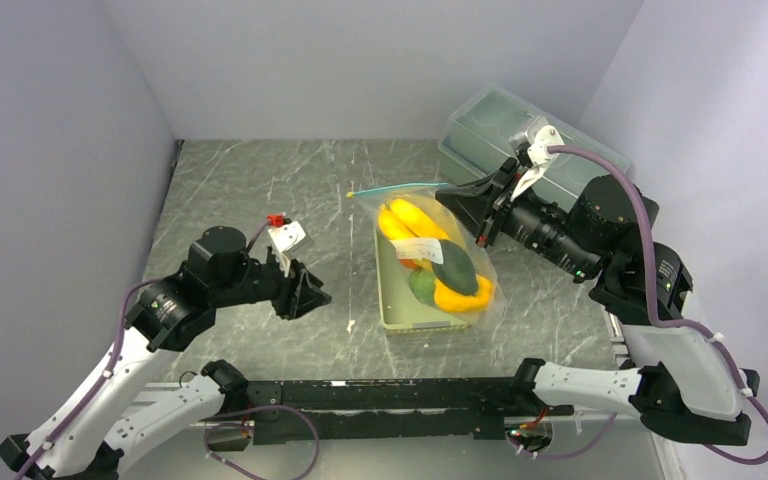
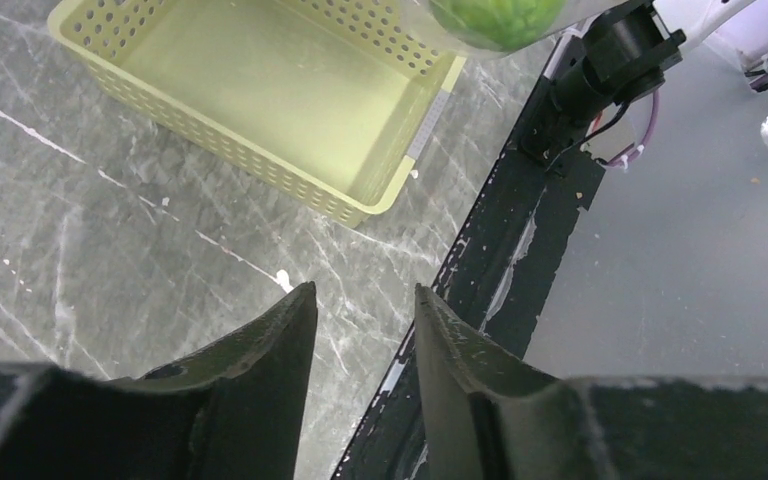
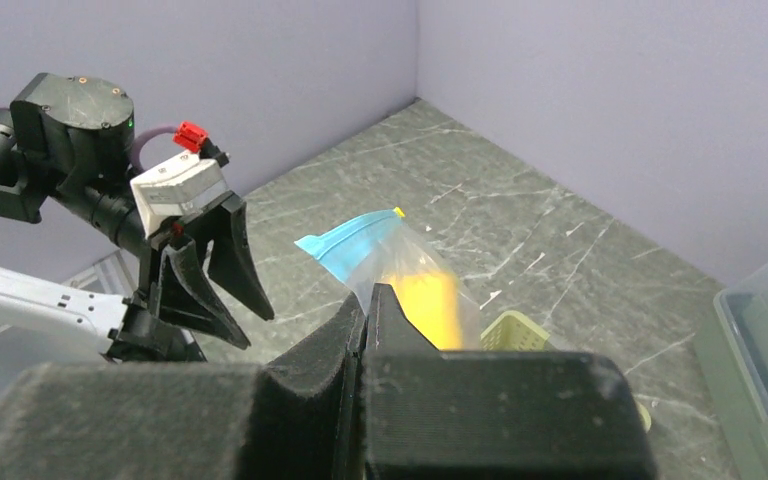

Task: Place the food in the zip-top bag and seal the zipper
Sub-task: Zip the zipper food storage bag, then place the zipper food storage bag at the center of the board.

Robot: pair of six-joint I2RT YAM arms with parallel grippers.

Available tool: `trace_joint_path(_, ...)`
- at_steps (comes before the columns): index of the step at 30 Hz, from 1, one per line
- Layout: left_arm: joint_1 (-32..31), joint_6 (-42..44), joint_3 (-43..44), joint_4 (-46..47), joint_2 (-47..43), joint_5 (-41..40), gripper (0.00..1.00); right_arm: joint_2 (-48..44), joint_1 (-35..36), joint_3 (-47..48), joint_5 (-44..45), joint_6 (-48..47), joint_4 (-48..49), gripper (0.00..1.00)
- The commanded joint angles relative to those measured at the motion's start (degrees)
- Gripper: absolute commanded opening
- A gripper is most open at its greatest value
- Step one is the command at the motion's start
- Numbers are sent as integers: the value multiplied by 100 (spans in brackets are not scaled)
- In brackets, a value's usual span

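OK, poses first: the right arm (image 1: 600,225) comes in from the lower right of the top view and lies roughly level, wrist aimed left at frame centre. The left arm (image 1: 110,385) rises from the lower left with its elbow bent, wrist pointing right over the grey marbled tabletop (image 1: 240,200), left of centre.

Materials:
- The translucent hard-plastic lidded box (image 1: 500,125) sits upper right, behind the right wrist.
- The pale green perforated plastic basket (image 2: 260,90) is rectangular, floor bare in the left wrist view.
- The clear crinkly zip-top bag (image 1: 430,250) is at centre frame, overlapping the basket's right side. Can't tell if it rests on the rim.
- Inside the bag: yellow bananas (image 1: 405,220) on top, yellow-orange pepper (image 1: 465,295) lowest, smooth dark green avocado (image 1: 457,268) over it, bumpy green fruit (image 2: 495,15).
- The light blue zipper strip (image 3: 345,240) runs along the bag mouth. Sealed or not, can't tell.

Pincers:
- The right gripper (image 3: 370,295) is clamped tight on the bag's top edge at the zipper's right end, film spilling from the tips.
- The left gripper (image 2: 362,290) has its jaws parted with a clear gap, gripping nothing, near the basket's left side but apart.
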Motion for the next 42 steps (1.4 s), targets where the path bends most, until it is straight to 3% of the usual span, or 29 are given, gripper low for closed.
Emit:
trace_joint_path(1,10,-59,192,-69,-83,-150,48,-50,-18,98,-37,-80,510,0)
trace_joint_path(3,5,-51,230,-75,-110,-181,52,-51,-18,96,-66,-92,501,0)
trace_joint_path(5,6,-50,279,-79,-114,-201,64,-28,-18,96,-89,-114,484,0)
trace_joint_path(6,5,-38,305,-80,-113,-198,66,-28,-19,90,-112,-121,483,0)
trace_joint_path(18,11,168,749,-102,19,-126,68,60,-19,-40,-463,-173,299,0)
trace_joint_path(42,7,404,1523,373,435,-50,74,483,-28,-741,-2127,80,597,0)
